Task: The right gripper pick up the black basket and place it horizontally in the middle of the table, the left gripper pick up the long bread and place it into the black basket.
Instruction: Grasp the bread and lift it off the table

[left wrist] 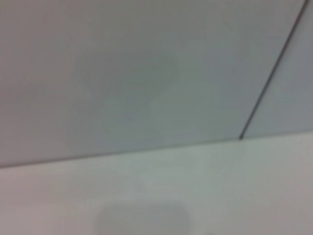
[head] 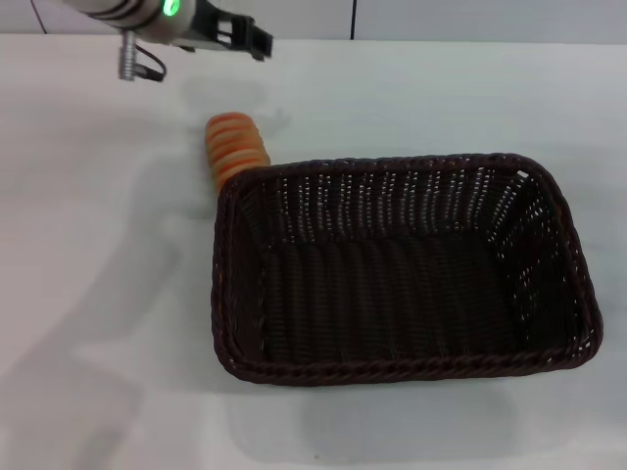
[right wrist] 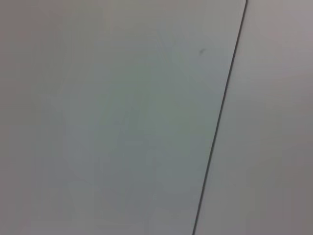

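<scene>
The black basket (head: 402, 269) lies lengthwise across the middle of the white table (head: 88, 294), open side up and empty. The long bread (head: 233, 145), tan-orange with darker stripes, lies on the table just beyond the basket's far left corner, close to its rim. My left gripper (head: 257, 41) hangs above the table's far edge, beyond the bread and apart from it, on a silver arm with a green ring light (head: 170, 8). My right gripper is out of view. The two wrist views show only wall panels and a strip of table.
A wall of pale panels with dark seams (left wrist: 269, 83) stands right behind the table's far edge (head: 441, 43). Bare tabletop lies left of the basket and in front of it.
</scene>
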Controlling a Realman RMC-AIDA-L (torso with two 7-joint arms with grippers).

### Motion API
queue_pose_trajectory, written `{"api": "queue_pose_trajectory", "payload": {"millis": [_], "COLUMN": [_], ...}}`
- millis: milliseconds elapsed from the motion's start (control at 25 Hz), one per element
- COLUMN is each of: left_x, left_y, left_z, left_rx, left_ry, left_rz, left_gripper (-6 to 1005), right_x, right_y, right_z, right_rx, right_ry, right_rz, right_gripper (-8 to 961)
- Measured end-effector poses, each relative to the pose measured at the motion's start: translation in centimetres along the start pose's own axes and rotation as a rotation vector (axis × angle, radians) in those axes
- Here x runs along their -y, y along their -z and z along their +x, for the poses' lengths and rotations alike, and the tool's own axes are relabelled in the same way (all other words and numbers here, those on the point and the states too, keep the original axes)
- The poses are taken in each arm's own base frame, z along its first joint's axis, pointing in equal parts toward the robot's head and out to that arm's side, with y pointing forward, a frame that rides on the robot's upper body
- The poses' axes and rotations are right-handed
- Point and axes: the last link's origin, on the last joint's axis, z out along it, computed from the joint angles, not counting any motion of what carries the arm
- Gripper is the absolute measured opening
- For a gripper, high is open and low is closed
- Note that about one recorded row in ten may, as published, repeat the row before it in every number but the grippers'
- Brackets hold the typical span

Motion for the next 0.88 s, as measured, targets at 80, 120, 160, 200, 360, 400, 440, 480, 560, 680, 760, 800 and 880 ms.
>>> {"api": "queue_pose_trajectory", "payload": {"millis": [80, 120, 160, 200, 360, 400, 440, 480, 560, 680, 760, 800, 880], "left_x": [-0.6, -0.7, -0.8, -1.0, -1.3, -1.4, -1.4, -1.4, -1.3, -1.4, -1.4, -1.4, -1.4], "left_y": [-0.9, -1.2, -1.4, -1.7, -2.6, -2.8, -3.0, -3.2, -3.5, -3.5, -3.5, -3.6, -3.7], "left_z": [0.2, 0.3, 0.3, 0.4, 0.3, 0.3, 0.2, 0.1, -0.1, -0.1, -0.2, -0.6, -0.9], "left_rx": [0.049, 0.067, 0.078, 0.096, 0.145, 0.155, 0.17, 0.183, 0.202, 0.207, 0.21, 0.226, 0.242], "left_ry": [-0.028, -0.035, -0.039, -0.046, -0.067, -0.074, -0.08, -0.083, -0.082, -0.078, -0.076, -0.065, -0.05], "left_rz": [0.011, 0.017, 0.02, 0.025, 0.04, 0.043, 0.048, 0.054, 0.062, 0.061, 0.06, 0.062, 0.062], "left_gripper": [847, 847, 847, 847, 847, 847, 847, 847, 847, 847, 847, 847, 847], "right_x": [-0.1, -0.1, -0.1, -0.1, -0.1, -0.1, -0.1, -0.1, -0.1, -0.1, -0.1, -0.1, -0.1], "right_y": [0.0, 0.1, 0.1, 0.2, 0.4, 0.4, 0.4, 0.5, 0.5, 0.6, 0.8, 0.8, 0.9], "right_z": [-0.1, -0.1, -0.1, -0.2, -0.3, -0.3, -0.2, -0.2, -0.2, -0.1, -0.1, -0.1, -0.2], "right_rx": [0.009, 0.013, 0.017, 0.024, 0.036, 0.036, 0.034, 0.034, 0.033, 0.03, 0.03, 0.032, 0.037], "right_ry": [0.004, 0.007, 0.01, 0.013, 0.019, 0.02, 0.022, 0.022, 0.023, 0.024, 0.026, 0.027, 0.027], "right_rz": [-0.007, -0.01, -0.012, -0.016, -0.021, -0.021, -0.021, -0.021, -0.022, -0.024, -0.028, -0.029, -0.029], "right_gripper": [446, 446, 446, 445, 445, 445, 446, 446, 446, 447, 447, 447, 446]}}
